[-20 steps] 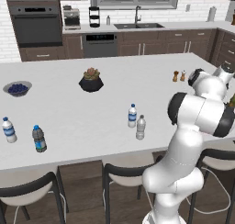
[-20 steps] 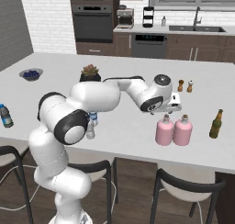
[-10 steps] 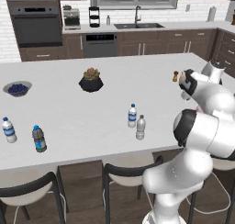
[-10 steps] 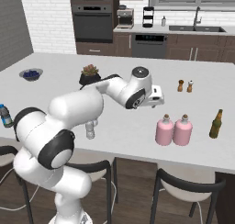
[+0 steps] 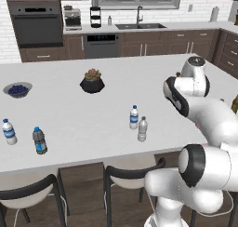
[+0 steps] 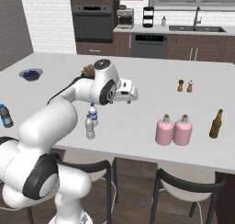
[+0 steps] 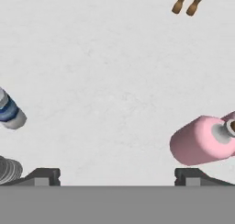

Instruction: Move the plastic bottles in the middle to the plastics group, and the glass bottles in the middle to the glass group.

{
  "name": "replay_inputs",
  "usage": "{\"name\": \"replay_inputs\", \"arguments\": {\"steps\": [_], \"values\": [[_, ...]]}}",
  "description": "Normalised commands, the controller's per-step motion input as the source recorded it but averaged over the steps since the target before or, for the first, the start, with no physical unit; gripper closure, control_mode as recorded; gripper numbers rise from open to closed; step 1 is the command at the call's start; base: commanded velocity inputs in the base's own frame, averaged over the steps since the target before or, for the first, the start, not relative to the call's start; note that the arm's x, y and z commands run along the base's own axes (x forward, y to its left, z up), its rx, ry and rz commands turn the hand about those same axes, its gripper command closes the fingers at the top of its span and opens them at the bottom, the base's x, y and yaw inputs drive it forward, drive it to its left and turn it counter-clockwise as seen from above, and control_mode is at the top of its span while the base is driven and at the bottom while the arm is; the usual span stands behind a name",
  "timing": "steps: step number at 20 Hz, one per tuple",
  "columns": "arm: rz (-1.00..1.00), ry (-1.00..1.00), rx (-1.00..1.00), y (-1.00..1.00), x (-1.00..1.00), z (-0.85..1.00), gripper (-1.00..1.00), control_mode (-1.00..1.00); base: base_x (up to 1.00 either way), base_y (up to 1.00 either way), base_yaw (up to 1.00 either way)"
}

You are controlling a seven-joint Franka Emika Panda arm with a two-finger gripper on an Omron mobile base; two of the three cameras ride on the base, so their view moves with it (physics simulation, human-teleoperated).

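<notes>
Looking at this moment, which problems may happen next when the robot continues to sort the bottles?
1. The two water bottles in the middle, the labelled one and the plain one, stand very close together. The open gripper may knock one over while taking the other.
2. The two pink bottles touch or nearly touch, and the olive bottle is near, so a swinging arm might bump them.
3. The plastics group is far across the counter; a long carry risks a slip.

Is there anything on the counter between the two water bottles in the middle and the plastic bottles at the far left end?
Nothing visible. Between the middle water bottles and the plastics group lies bare counter; the plant pot and blue bowl stand farther back.
</notes>
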Motion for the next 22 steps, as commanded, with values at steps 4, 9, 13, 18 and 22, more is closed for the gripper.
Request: {"name": "replay_inputs", "arguments": {"steps": [4,9,13,18,22], "values": [[-0.09,0.00,0.00,0.39,-1.00,0.29,-1.00,-1.00,0.00,0.00,0.00],[-0.04,-0.17,0.01,0.48,-0.91,0.24,-1.00,-1.00,0.00,0.00,0.00],[0.00,-0.22,0.00,0.69,-0.55,0.05,-1.00,-1.00,0.00,0.00,0.00],[0.00,-0.08,0.00,0.93,-0.01,0.00,-1.00,-1.00,0.00,0.00,0.00],[0.00,-0.04,0.10,0.57,0.00,0.13,-1.00,-1.00,0.00,0.00,0.00]]}}
